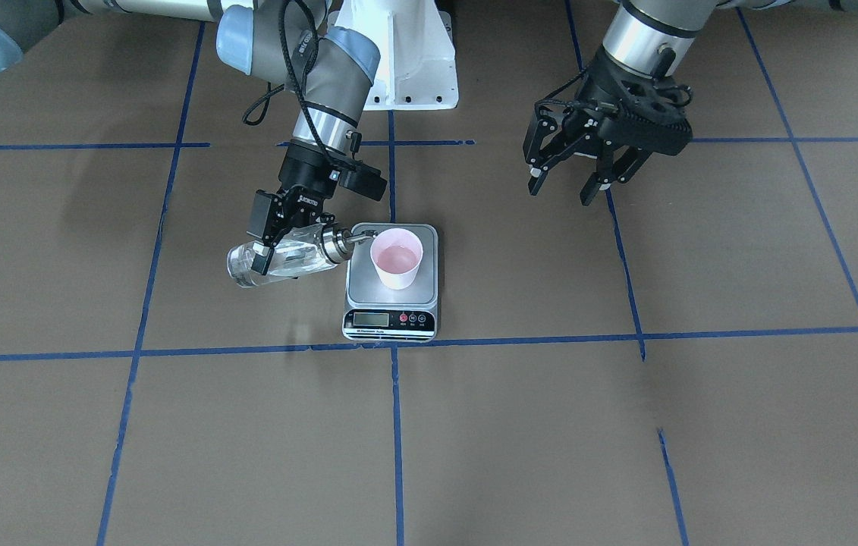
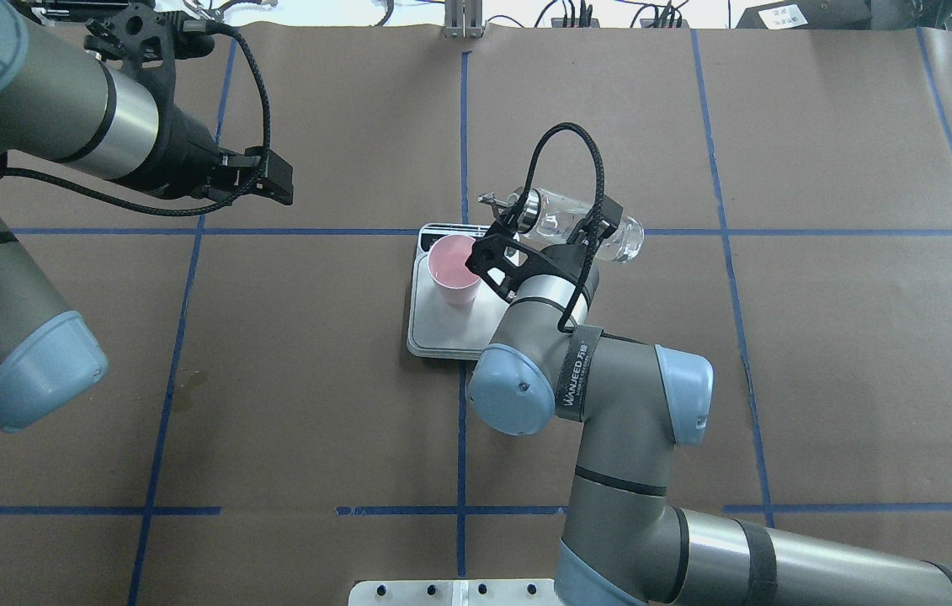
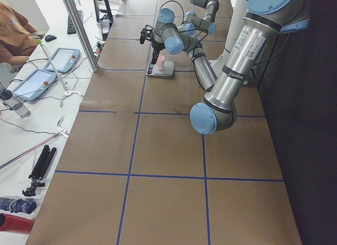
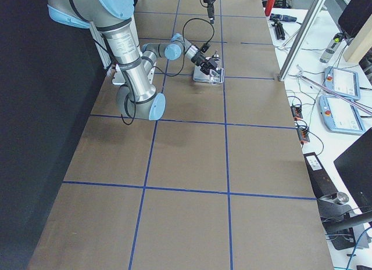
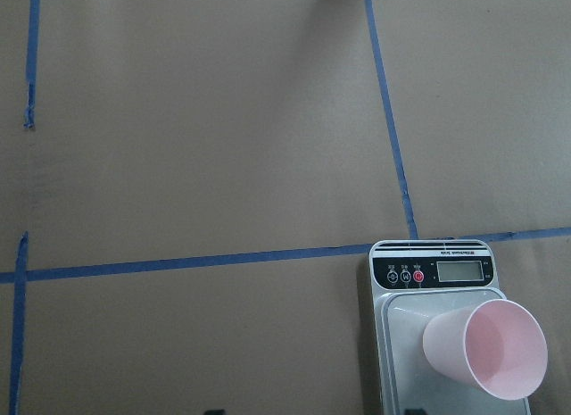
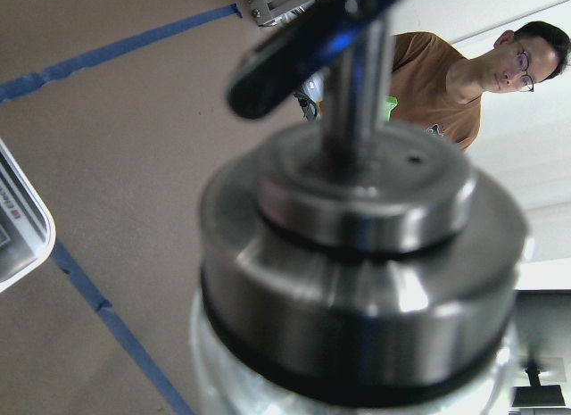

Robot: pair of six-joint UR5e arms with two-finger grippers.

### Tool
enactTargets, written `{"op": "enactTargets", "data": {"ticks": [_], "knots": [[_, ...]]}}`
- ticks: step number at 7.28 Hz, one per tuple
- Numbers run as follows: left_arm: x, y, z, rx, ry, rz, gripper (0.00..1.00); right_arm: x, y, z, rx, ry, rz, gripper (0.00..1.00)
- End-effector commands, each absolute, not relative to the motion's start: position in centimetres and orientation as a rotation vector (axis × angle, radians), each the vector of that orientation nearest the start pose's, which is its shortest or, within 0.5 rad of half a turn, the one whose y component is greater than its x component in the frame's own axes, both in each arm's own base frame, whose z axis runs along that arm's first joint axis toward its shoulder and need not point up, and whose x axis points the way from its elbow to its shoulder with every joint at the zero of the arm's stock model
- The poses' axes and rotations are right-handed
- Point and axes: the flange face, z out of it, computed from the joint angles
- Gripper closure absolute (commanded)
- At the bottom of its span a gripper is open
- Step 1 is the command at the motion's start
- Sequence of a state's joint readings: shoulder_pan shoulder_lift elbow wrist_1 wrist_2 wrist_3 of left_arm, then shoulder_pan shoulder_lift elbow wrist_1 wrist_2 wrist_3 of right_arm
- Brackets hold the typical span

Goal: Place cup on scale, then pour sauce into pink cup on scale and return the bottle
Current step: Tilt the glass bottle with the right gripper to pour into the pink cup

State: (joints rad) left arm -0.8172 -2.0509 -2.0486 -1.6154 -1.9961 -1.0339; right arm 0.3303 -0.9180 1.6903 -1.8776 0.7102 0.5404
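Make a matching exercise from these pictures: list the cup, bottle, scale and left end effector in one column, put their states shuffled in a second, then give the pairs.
1. cup
2. bottle
3. scale
4. left end effector

A. open, holding nothing
B. tipped sideways in the right end effector, spout toward the pink rim
C. upright on the steel platform
D. lying flat, display on the far side from the robot

Pairs: 1-C, 2-B, 3-D, 4-A
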Motion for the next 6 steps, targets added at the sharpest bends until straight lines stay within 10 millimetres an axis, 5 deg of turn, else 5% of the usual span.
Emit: {"op": "enactTargets", "data": {"ticks": [1,6], "knots": [[31.01,-46.54,18.65,0.31,1.007,-0.042,0.26,-56.96,-41.1,25.17,0.943,0.269,-0.495,1.0],[31.16,-46.41,18.62,0.305,1.011,-0.041,0.26,-57.46,-40.2,25.69,1.012,0.472,-0.633,1.0]]}}
